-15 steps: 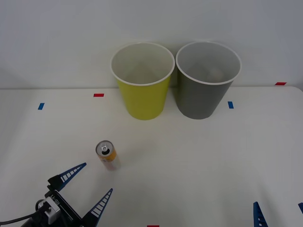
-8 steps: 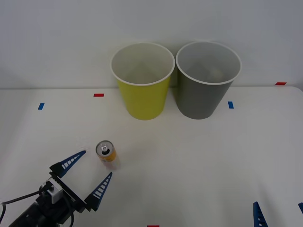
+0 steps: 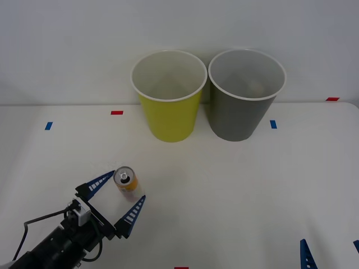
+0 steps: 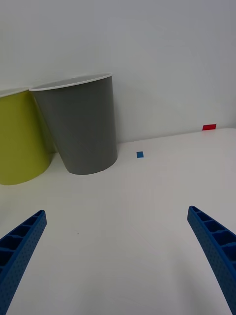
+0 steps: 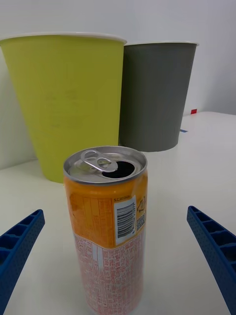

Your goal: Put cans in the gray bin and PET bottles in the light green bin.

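Standing upright on the white table [image 3: 235,185]: one slim drink can [image 3: 127,184], orange above and whitish-pink below, silver top with the tab lifted and the mouth open. Set well short of the large yellow-green tapered bin with white rim [image 3: 169,98], which stands beyond the can against the wall, just beside the large dark gray tapered bin with white rim [image 3: 244,96] farther right of the can.

Left pincer [image 3: 119,198] spread wide around the can, one blue ribbed finger on each side, neither visibly touching it. From the left wrist, the can [image 5: 107,224] upright between the two finger tips at the corners, gaps on both sides; bottom of the can cut off by the frame edge, small print on the label too fine to read.

Right pincer [image 3: 331,251] far right of the can at the table's near edge, only the blue tips in frame, held apart and empty. Bottoms of both bins hidden from above.
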{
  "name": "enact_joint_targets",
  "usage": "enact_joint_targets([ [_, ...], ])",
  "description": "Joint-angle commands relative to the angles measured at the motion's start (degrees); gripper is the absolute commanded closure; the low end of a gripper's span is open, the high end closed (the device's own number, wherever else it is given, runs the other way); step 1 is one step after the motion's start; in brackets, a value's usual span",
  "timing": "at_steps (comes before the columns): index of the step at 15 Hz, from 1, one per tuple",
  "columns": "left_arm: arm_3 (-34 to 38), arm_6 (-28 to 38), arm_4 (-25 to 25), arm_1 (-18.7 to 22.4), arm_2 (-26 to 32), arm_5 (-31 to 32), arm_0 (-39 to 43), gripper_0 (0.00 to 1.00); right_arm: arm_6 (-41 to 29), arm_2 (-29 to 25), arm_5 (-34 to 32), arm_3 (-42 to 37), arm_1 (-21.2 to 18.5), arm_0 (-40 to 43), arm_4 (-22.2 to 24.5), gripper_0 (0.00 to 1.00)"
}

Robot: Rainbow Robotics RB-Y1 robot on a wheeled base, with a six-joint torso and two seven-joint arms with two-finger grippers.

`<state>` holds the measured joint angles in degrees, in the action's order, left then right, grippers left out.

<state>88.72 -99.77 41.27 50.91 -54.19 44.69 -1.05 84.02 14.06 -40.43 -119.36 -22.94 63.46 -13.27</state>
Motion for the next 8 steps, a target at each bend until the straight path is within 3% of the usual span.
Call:
enact_joint_targets([
  [1, -0.04, -0.17, 0.48, -1.25, 0.05, -1.09, -1.32, 0.00, 0.00, 0.00, 0.00, 0.00, 0.00, 0.00, 0.00, 0.00],
  [8, -0.12, -0.17, 1.36, -2.04, 0.05, -2.85, -3.60, 0.00, 0.00, 0.00, 0.00, 0.00, 0.00, 0.00, 0.00, 0.00],
])
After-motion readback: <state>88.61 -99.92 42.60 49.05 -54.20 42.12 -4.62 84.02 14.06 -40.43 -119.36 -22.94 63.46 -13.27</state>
